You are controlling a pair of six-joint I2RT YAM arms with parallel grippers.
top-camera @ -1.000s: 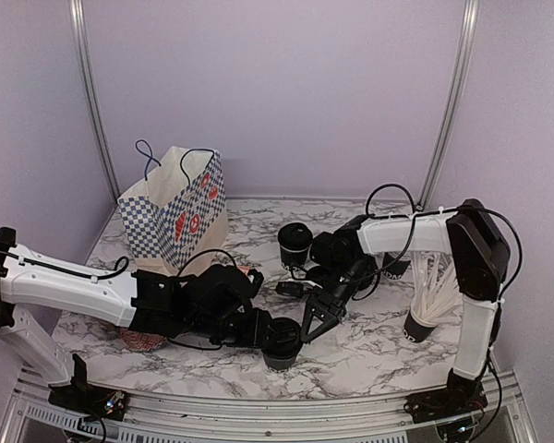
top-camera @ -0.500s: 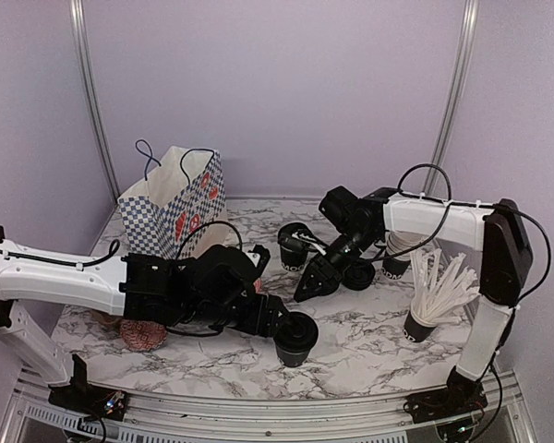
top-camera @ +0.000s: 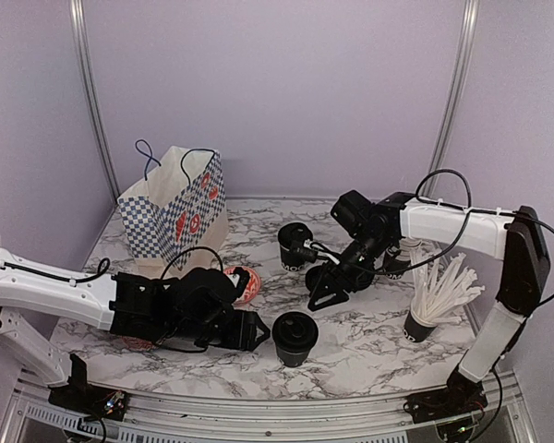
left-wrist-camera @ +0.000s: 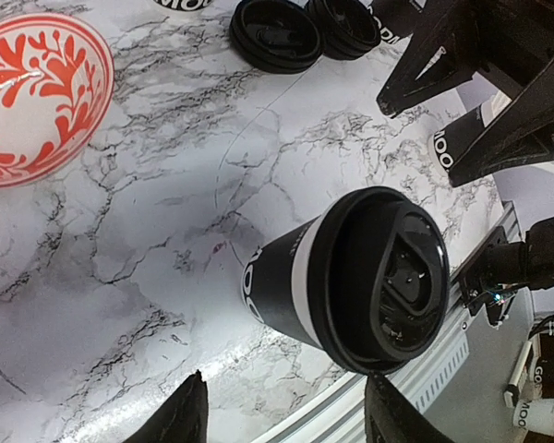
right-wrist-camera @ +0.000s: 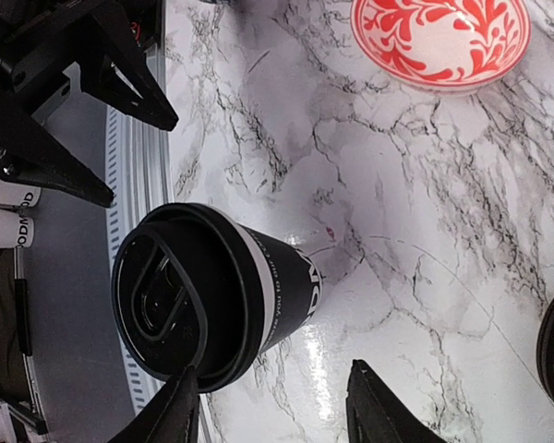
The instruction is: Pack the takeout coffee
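Observation:
A takeout coffee cup, black with white lettering and a black lid, stands upright near the table's front edge; it also fills the left wrist view and shows in the right wrist view. My left gripper is open just left of the cup, not touching it. The right gripper hangs open behind and above the cup, holding nothing. Another black cup stands at the back.
A checkered paper bag stands open at the back left. A red patterned bowl sits by my left arm. Two loose black lids lie mid-table. A cup of white straws stands right.
My left gripper has let go of the lidded cup and drawn back to the left. The right gripper rose away from the cup toward the table's middle and opened.

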